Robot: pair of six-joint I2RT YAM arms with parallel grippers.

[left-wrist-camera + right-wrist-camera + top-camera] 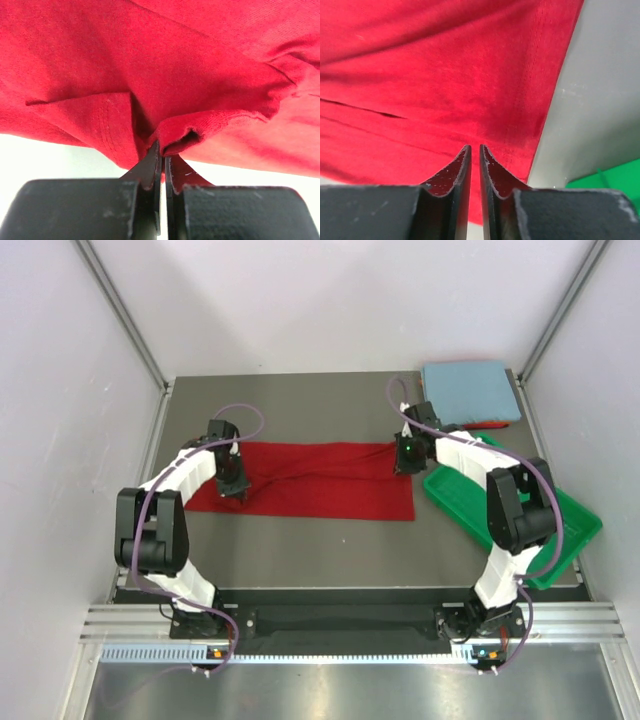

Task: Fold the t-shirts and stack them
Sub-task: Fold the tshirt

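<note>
From above, the red shirt (320, 485) lies spread across the middle of the tabletop (300, 550). The left claw (233, 483) is at its left end and the right claw (407, 458) at its far right corner. A folded blue shirt (468, 390) sits in the far right corner on a second red shirt (492, 425), just beyond the green tray (560, 530).

Left wrist: the claw is clamped together on a raised fold of red shirt.

Right wrist: the claw's fingers stand almost together, tips against the red shirt near its hem. I cannot tell whether cloth is pinched.
</note>
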